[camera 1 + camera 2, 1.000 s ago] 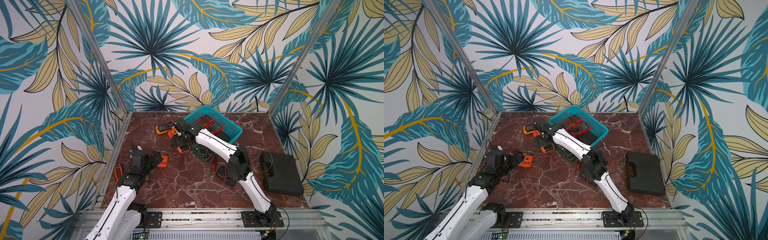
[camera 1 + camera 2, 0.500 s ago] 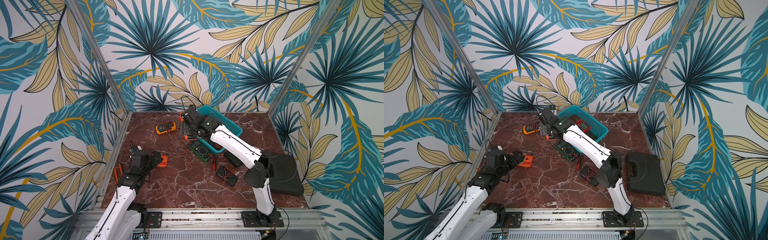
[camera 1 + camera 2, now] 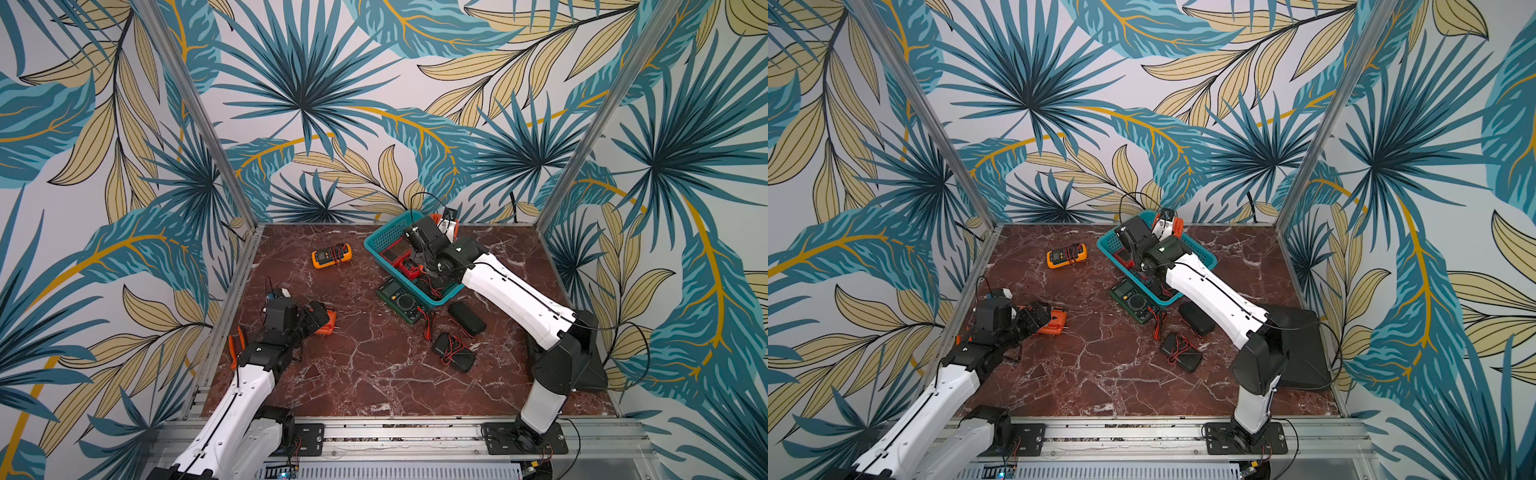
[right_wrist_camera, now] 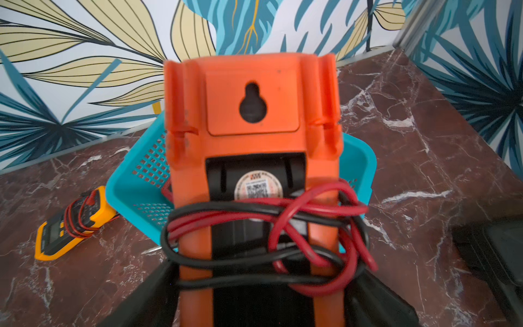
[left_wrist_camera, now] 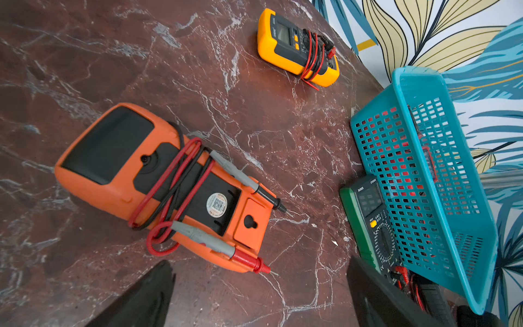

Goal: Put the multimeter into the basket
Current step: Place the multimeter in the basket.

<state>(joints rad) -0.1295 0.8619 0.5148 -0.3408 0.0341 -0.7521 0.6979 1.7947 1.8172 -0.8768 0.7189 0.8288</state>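
Holding the orange rubber-cased multimeter (image 4: 254,113), leads (image 4: 283,205) coiled round it, clamped in the right gripper (image 4: 263,297), I find its long axis pointing out past the fingers above the far end of the teal perforated plastic basket (image 4: 124,192); the left gripper (image 5: 254,300) hangs wide open, well apart.

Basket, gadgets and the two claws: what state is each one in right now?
basket, upright on table, red meter inside.
right gripper, shut on held orange multimeter.
held orange multimeter, lifted above basket, leads wrapped round.
left gripper, open, empty.
other orange multimeter, face down on table.
yellow multimeter, face up on table.
green multimeter, face up beside basket.
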